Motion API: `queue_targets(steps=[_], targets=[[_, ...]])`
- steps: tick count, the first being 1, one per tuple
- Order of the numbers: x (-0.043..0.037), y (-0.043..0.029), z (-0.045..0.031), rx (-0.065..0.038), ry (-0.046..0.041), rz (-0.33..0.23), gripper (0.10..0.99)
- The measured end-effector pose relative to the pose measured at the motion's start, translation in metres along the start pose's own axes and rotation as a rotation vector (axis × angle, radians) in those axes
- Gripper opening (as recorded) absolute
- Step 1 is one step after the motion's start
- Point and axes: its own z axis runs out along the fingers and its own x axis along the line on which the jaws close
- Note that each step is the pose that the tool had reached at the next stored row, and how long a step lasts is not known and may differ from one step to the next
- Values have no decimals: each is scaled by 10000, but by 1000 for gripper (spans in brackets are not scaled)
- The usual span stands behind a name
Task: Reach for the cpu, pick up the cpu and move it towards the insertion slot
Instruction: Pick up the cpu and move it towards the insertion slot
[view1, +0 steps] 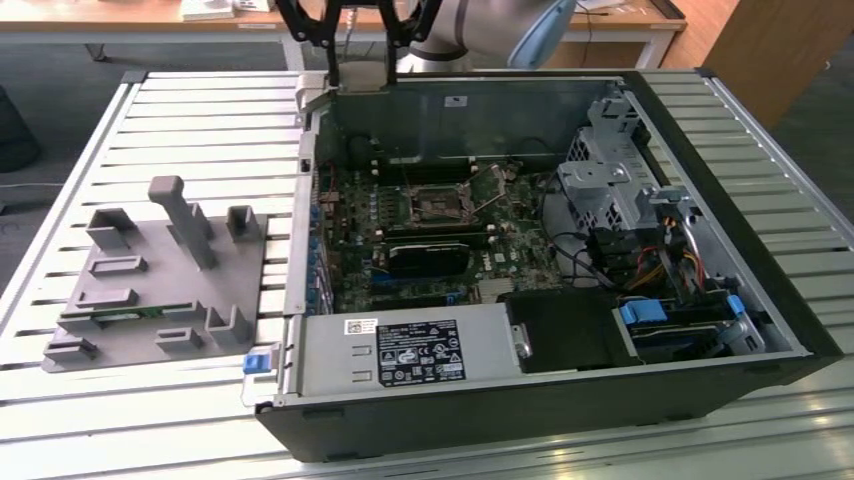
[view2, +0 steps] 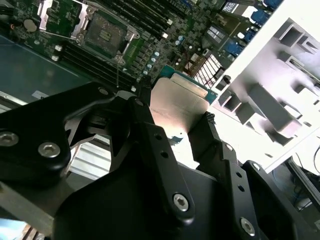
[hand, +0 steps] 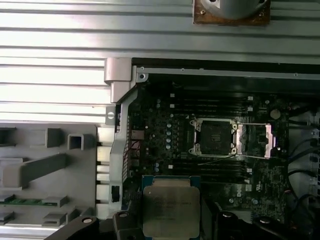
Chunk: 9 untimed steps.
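Clamped between the black two-fingered gripper (view2: 175, 117) in both wrist views, the flat square silver-topped cpu (hand: 171, 206) hangs above the green motherboard (hand: 165, 130), fingers (view2: 150, 135) closed on its opposite edges. Beyond it lies the square silver-framed insertion slot (hand: 214, 135), dark-centred and apart from the chip. Beside the open black computer case (view1: 747, 140) sits a grey plastic fixture tray (view1: 147, 290).

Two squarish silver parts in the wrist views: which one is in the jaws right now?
The flat square silver-topped cpu, clamped between the black gripper jaws above the motherboard. The other, the silver-framed insertion slot with its dark centre, sits fixed on the board, apart from the gripper.
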Motion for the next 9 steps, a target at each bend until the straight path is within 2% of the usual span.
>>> queue_targets(steps=[9], targets=[[-197, 72, -1, 1, 0, 0, 545]])
